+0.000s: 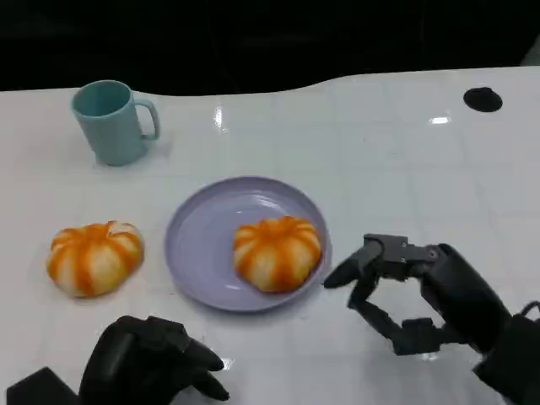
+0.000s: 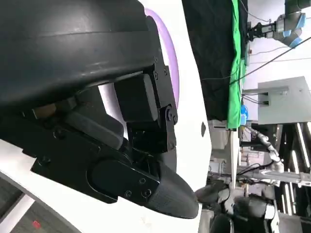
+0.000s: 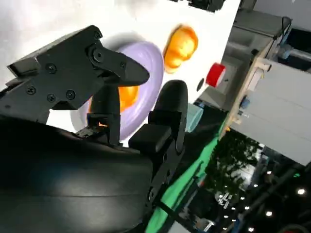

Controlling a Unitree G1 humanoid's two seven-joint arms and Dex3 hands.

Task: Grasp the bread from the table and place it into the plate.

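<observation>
Since one bread (image 1: pixel 277 252) already sits in the plate (image 1: pixel 202 253), your right hand (image 1: pixel 405 291) at its 3 o'clock hangs spread and empty; your left hand (image 1: pixel 152 359), fingers curled on nothing, rests near the second bread (image 1: pixel 94 257).

Orange bread (image 1: pixel 277 252) rests on plate (image 1: pixel 198 253).
</observation>
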